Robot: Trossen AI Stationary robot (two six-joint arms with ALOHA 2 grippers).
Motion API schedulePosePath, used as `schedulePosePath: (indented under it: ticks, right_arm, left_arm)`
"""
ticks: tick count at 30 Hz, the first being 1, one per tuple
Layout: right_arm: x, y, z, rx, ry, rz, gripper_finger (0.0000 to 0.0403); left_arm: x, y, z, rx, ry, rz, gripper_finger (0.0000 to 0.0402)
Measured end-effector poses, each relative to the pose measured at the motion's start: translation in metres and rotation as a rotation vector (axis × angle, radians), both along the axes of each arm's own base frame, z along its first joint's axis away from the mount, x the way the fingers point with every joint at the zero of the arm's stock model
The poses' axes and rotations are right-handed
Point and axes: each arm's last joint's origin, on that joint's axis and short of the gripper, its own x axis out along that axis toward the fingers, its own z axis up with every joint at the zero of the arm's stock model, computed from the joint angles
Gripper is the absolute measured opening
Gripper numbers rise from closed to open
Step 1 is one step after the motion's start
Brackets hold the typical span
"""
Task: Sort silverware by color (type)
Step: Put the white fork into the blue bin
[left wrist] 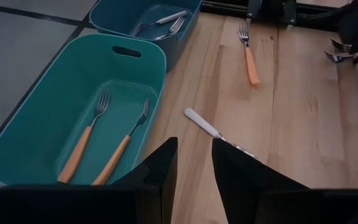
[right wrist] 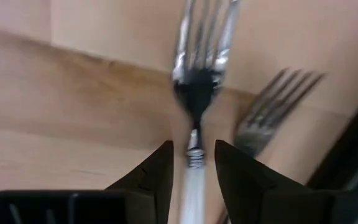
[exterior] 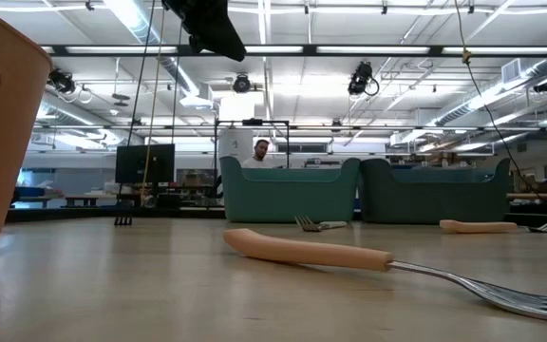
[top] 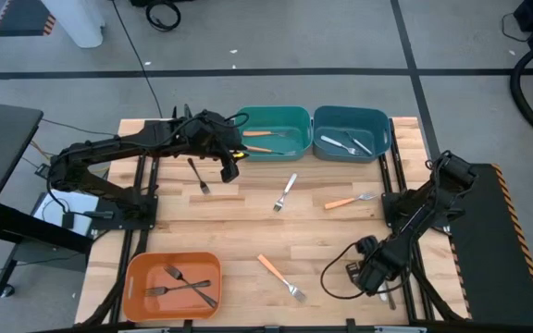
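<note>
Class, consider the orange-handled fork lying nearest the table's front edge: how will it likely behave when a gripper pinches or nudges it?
The orange-handled fork lies flat on the wooden table, so it probably slides or pivots rather than rolls. Its smooth, rounded handle looks slippery to pinch. The thin metal tines look stiff, and it seems light.

We see bright, even light from ceiling strip lights (exterior: 141,21), which glare white in the low view. Shadows on the wooden table (top: 248,231) are faint. The right wrist view is badly blurred: its silver fork (right wrist: 199,56) lies out of focus.
</note>
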Motion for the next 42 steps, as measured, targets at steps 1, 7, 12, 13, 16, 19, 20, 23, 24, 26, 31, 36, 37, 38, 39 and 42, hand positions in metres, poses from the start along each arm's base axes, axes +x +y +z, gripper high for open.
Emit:
schedulePosePath:
  ticks: [1,7,12,13,16,19,20,23,24,26,31,36,37,38,39,42]
  right_arm:
    - [0.000,0.000,-0.002,0.014,-0.011,0.000,0.0125]
    - [-0.002,-0.002,-0.007,0.043,-0.002,-0.004,0.0122]
    - [-0.004,-0.004,-0.010,0.046,0.010,-0.006,0.0098]
    - [-0.004,-0.004,-0.011,0.047,0.009,-0.008,0.0089]
    - [-0.003,-0.005,-0.011,0.053,0.010,-0.015,0.0051]
    - [-0.002,-0.005,-0.011,0.067,0.014,-0.022,0.0026]
    - [-0.001,-0.005,-0.012,0.071,0.011,-0.023,0.0026]
    - [0.003,-0.006,-0.010,0.104,-0.018,-0.035,0.0026]
    - [0.005,-0.006,-0.007,0.116,-0.039,-0.040,0.0026]
    - [0.014,-0.004,0.002,0.124,-0.138,-0.050,0.0026]
    - [0.031,-0.006,0.032,0.064,-0.377,-0.114,0.0005]
    - [0.051,-0.025,0.058,-0.057,-0.587,-0.181,0.0002]
    - [0.053,-0.030,0.059,-0.066,-0.580,-0.176,0.0002]
    - [0.054,-0.034,0.060,-0.059,-0.561,-0.166,0.0002]
    - [0.054,-0.038,0.061,-0.045,-0.530,-0.157,0.0002]
    - [0.053,-0.043,0.063,0.004,-0.458,-0.126,0.0004]
  left_arm:
    - [0.000,0.000,0.000,0.000,0.000,0.000,0.0110]
    - [0.000,0.000,0.000,0.000,-0.001,0.000,0.0110]
    - [0.000,0.000,0.000,0.001,-0.003,0.001,0.0110]
    - [0.000,0.000,0.000,0.001,-0.004,0.001,0.0110]
    - [0.000,0.000,0.000,0.001,-0.004,0.001,0.0110]
    - [0.000,0.000,0.000,0.001,-0.003,0.000,0.0110]
    - [0.000,0.000,0.000,0.001,-0.003,0.000,0.0110]
    - [0.000,0.000,0.000,0.001,-0.003,0.000,0.0110]
    - [0.000,0.000,0.000,0.001,-0.003,0.000,0.0110]
    - [0.000,0.000,0.000,0.002,-0.004,0.000,0.0110]
    - [0.001,0.001,0.001,0.006,-0.019,0.000,0.0110]
    - [0.002,0.001,0.002,0.008,-0.027,0.000,0.0110]
    - [0.002,0.001,0.002,0.008,-0.026,0.000,0.0110]
    - [0.002,0.001,0.002,0.008,-0.026,0.000,0.0110]
    - [0.002,0.001,0.002,0.008,-0.026,0.000,0.0110]
    - [0.001,0.001,0.002,0.009,-0.025,0.000,0.0110]
